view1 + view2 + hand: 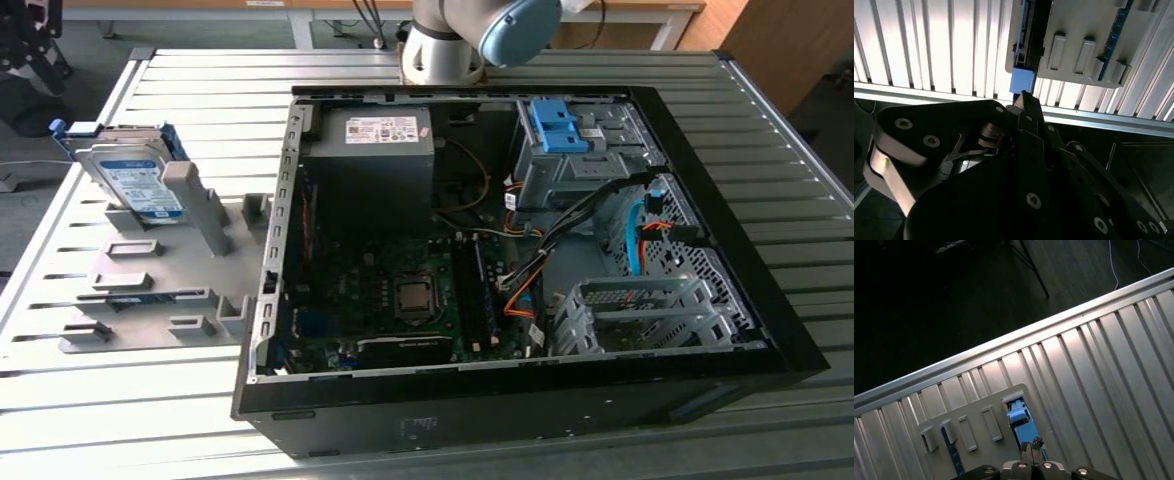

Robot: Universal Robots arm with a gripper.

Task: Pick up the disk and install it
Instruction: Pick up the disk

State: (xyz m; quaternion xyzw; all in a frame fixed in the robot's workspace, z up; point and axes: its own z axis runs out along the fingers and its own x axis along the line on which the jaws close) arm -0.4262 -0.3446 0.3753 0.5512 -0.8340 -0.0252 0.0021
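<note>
**Disk parked in its holder, claw closed and empty**

In the exterior view the disk (134, 185) is seen at the upper left of the frame. It is propped on edge and tilted in a grey holder (200, 290) on the ribbed counter (174, 70). It stands apart from the open computer case (534, 420) at the centre. The arm (447, 40) is cut off by the top edge of that frame.

In both wrist views the claw (1023, 97) (1031, 445) is seen with its tips drawn together and nothing gripped between them, near the holder's slotted edge. Just beyond the tips a blue piece (1017, 416) is caught, probably the disk's side rail. The rest of it is partly hidden by the claw's tips. In the second wrist view the counter beneath is partly covered by the claw's black linkage.
</note>
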